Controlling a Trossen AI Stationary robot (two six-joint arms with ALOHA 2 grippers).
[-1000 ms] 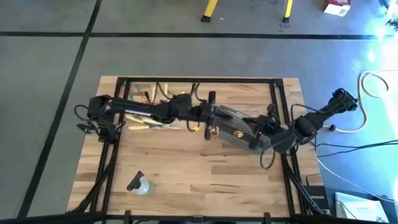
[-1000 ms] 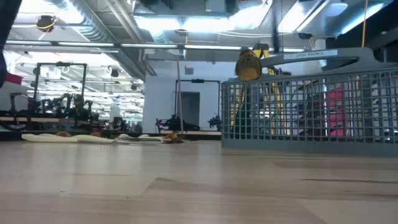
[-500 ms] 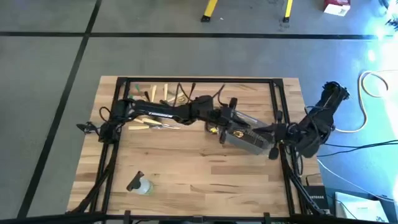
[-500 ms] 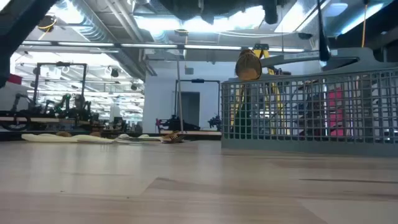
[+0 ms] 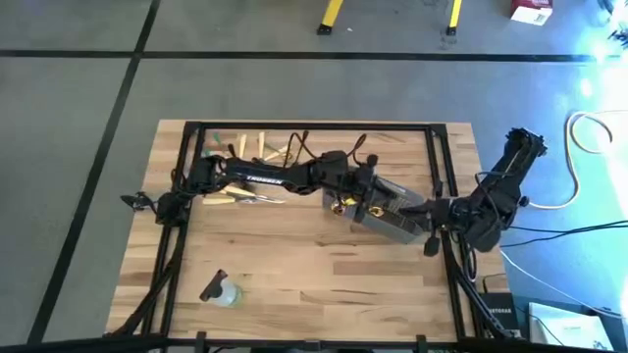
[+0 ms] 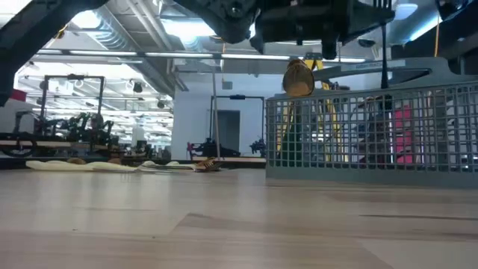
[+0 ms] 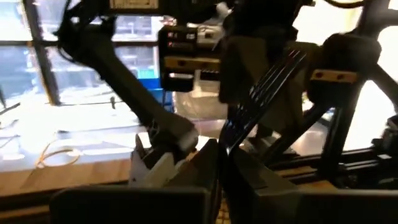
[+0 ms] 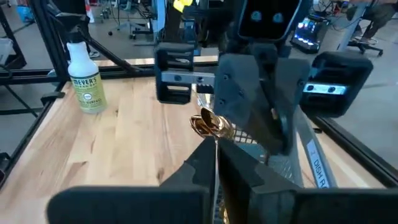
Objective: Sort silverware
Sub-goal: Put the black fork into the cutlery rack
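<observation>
Bottle [image 8: 86,70] label reads "MEYER'S"

The clear bottle [image 8: 85,76] near one edge of the tabletop [image 8: 134,143] carried a pale label reading "MEYER'S"; the smaller print beneath it could not be read; the basket [image 8: 311,163] rim bore a label beginning "DISH", the remainder illegible.

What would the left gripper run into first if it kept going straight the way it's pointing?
Most likely the right gripper, facing it across the basket; depth is unclear. The left gripper holds a black fork.
</observation>
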